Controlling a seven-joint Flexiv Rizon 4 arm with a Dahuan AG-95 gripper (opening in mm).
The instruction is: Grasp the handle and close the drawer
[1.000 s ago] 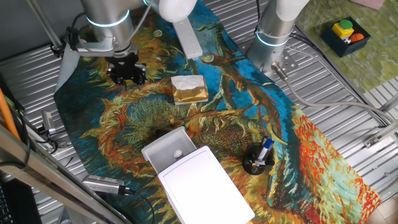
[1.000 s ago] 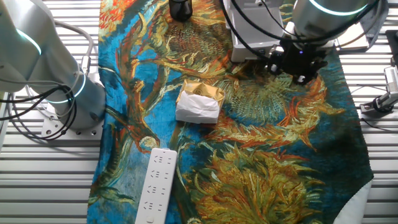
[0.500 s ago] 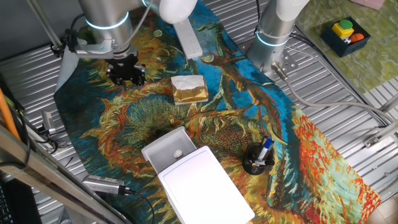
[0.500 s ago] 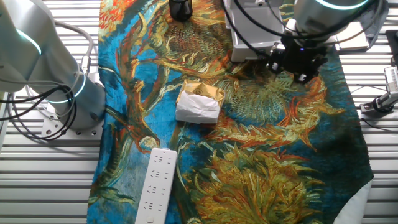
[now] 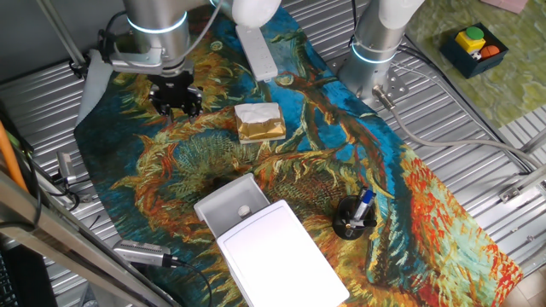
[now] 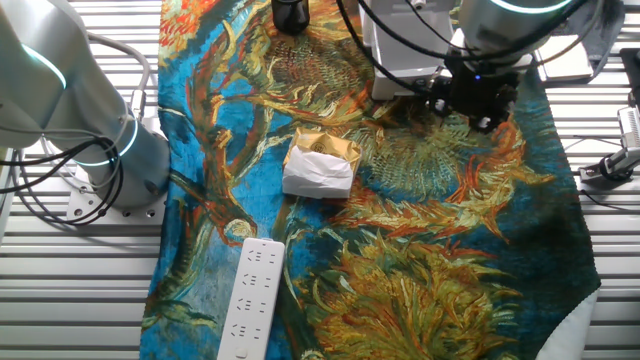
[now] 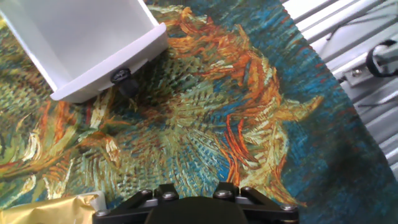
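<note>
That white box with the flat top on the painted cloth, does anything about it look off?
Its shallow white plastic drawer is pulled out and open, its small dark handle knob facing the black two-finger gripper, which hangs apart from it. Nothing looks spilled or broken.

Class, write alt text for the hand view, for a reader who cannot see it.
An open white drawer fills the upper left, its small dark handle facing a cloth painted with blue and orange sunflowers. The gripper's dark base sits at the bottom edge, well short of the handle; ribbed metal table shows at right.
</note>
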